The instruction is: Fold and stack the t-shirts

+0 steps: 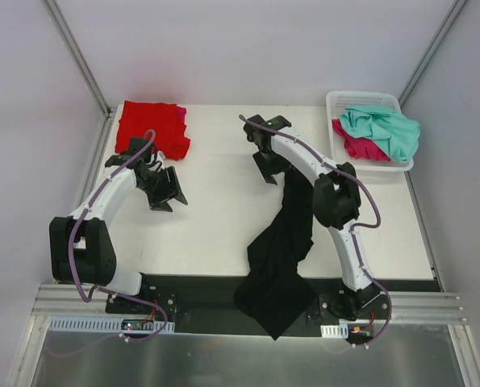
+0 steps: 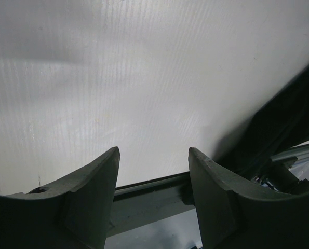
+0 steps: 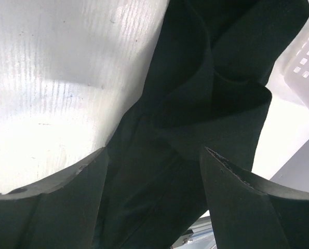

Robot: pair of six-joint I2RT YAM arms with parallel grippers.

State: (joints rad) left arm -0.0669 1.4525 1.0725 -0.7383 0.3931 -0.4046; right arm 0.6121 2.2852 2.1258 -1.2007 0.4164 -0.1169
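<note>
A long black t-shirt [image 1: 280, 250] lies bunched lengthwise on the table, and its lower end hangs over the near edge. My right gripper [image 1: 269, 173] hovers at the shirt's far end. In the right wrist view that gripper [image 3: 154, 150] is open, with the black cloth [image 3: 206, 104] lying below and between its fingers. A folded red t-shirt [image 1: 149, 129] sits at the far left, with a strip of pink at its right edge. My left gripper [image 1: 167, 197] stands just in front of it, and the left wrist view shows it [image 2: 153, 150] open and empty over bare table. The black shirt [image 2: 294, 114] shows at the right edge of that view.
A white lattice basket [image 1: 361, 100] at the far right holds a teal-mint shirt [image 1: 382, 133] on top of a magenta-pink one [image 1: 354, 147]. The basket's corner [image 3: 305, 57] shows in the right wrist view. Metal frame posts rise at both back corners.
</note>
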